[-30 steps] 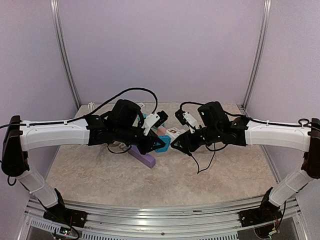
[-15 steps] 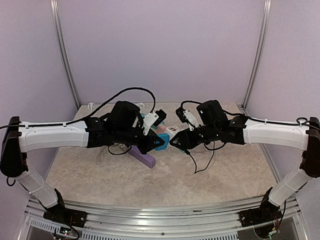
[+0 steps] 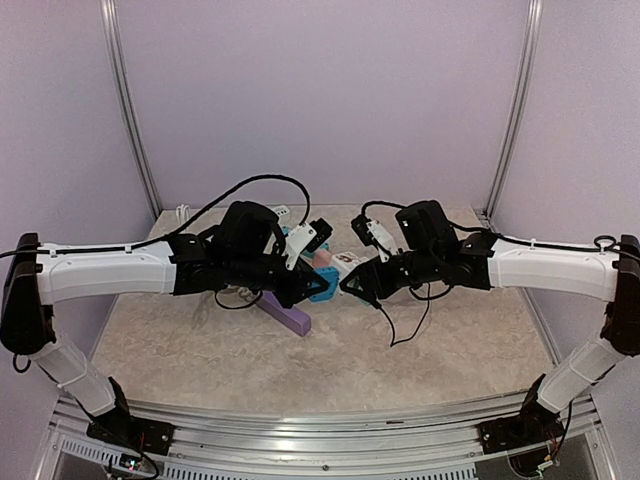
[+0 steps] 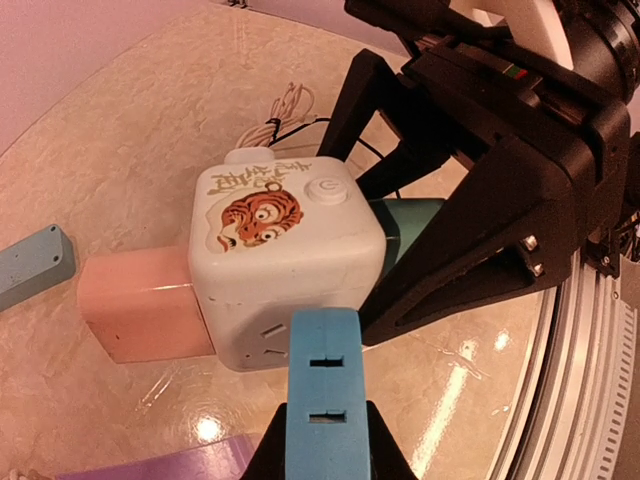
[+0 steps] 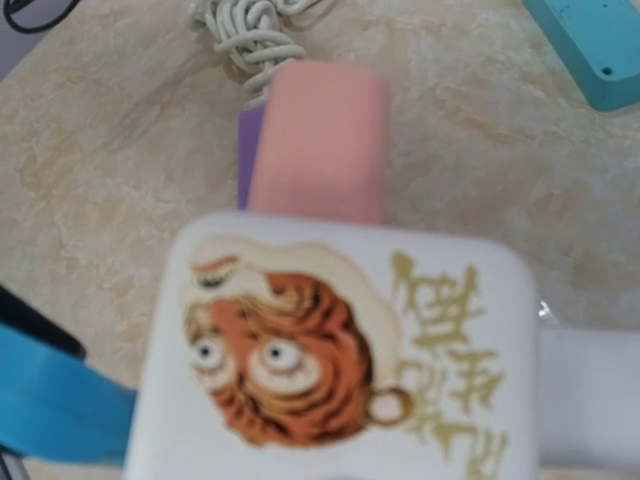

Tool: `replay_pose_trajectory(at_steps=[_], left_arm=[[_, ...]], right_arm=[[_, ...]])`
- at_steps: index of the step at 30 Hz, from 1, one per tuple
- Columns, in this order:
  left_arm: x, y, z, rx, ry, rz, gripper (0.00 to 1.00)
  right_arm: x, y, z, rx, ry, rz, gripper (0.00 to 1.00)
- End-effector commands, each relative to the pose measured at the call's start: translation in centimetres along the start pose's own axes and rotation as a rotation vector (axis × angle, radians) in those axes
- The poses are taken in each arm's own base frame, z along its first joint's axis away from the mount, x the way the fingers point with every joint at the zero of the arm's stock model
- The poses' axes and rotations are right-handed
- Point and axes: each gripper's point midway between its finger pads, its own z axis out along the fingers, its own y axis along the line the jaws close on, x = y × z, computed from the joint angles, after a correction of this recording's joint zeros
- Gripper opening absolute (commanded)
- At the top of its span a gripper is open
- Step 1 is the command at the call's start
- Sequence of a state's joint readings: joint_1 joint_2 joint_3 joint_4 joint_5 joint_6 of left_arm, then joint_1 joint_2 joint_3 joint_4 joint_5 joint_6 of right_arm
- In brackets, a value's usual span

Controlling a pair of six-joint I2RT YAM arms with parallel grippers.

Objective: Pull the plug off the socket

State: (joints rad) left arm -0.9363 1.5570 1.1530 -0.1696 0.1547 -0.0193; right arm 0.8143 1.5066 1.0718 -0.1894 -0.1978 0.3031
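left gripper point(image 4: 322, 440) pinched nearly closed on blue plug point(image 4: 322, 370), seated in white socket point(image 4: 285, 250); right gripper point(image 3: 350, 283) clamps socket, jaws mid-width.

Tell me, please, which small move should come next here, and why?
Probably draw the left gripper straight back, away from the white cube socket, while the right gripper holds steady. The left gripper is shut on the blue plug, which sits against the socket's near face, and the right gripper appears clamped on the socket's other side.
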Motion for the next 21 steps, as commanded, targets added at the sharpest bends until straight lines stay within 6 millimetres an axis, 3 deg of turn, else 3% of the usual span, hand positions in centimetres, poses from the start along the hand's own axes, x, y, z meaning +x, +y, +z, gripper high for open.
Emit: replay_pose_trajectory(at_steps=[1, 12, 21], left_arm=[[-2.0, -1.0, -1.4, 0.068, -0.048, -0.008, 0.00], [-1.9, -0.7, -1.2, 0.071, -0.027, -0.014, 0.00], [-1.9, -0.5, -1.3, 0.059, -0.028, -0.016, 0.00]], right_arm=[[-0.5, -0.4, -1.0, 0.037, -0.030, -0.087, 0.00], [1.2, -0.7, -0.6, 0.117, 0.046, -0.176, 0.00], [0.3, -0.9, -0.6, 0.144, 0.017, -0.134, 0.00]])
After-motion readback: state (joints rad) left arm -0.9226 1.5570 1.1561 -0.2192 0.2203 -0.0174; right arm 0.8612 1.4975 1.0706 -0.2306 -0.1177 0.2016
